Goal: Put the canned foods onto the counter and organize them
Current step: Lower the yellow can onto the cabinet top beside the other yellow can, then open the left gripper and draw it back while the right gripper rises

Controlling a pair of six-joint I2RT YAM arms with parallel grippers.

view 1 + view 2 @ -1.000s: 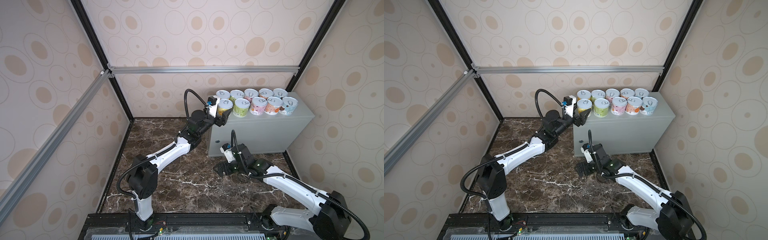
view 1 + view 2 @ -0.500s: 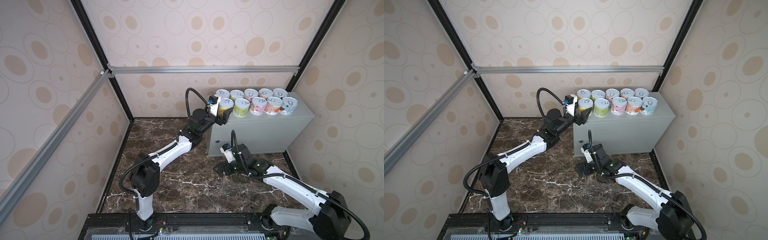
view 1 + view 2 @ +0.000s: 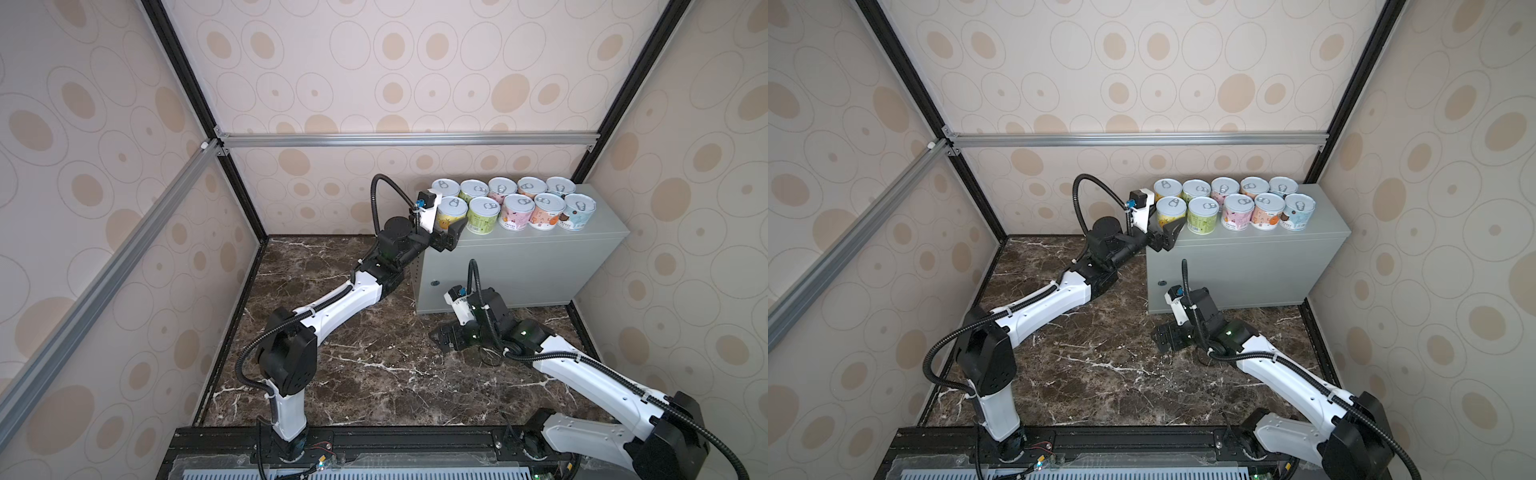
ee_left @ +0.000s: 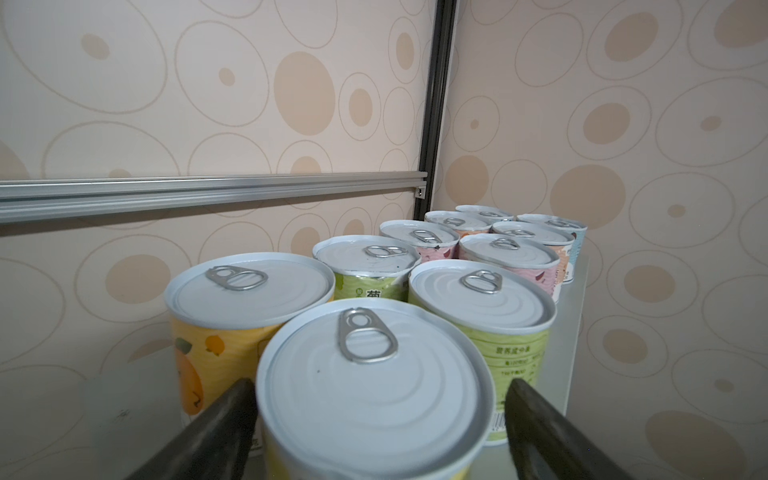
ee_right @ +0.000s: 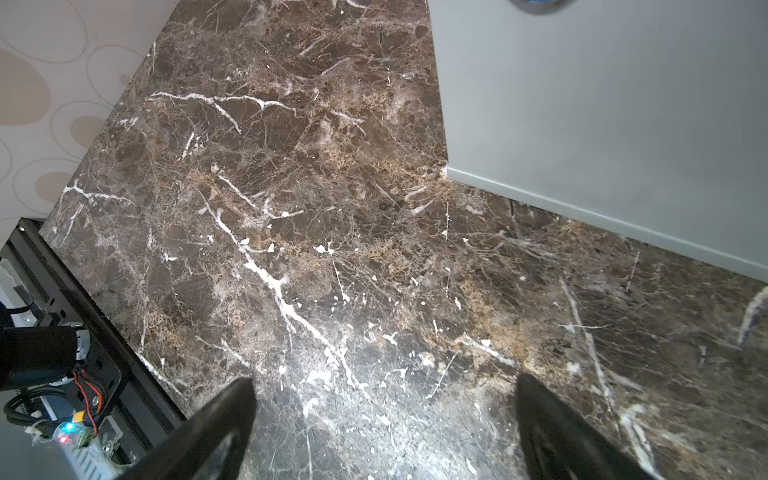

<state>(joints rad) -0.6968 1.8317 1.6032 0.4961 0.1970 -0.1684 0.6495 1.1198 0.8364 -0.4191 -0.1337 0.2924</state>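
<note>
Left wrist view looks along the canned foods [image 4: 478, 299] from just behind the nearest one, a yellow can [image 4: 374, 395]. Its pull-tab lid sits between the dark fingers [image 4: 224, 419] of the left gripper [image 4: 380, 386]. The jaws stand spread around it, with a sliver of space showing at one side of the lid; whether the other finger touches the can is unclear. In both top views all ten cans stand upright on the grey counter [image 3: 519, 262], in two close-packed rows of five toward the back wall [image 3: 374, 174]. The yellow can is at the left end of the front row, by the counter's left edge. The right gripper [image 5: 384, 399] hangs low over the marble floor [image 5: 332, 208] in front of the counter, jaws wide apart with nothing between them.
</note>
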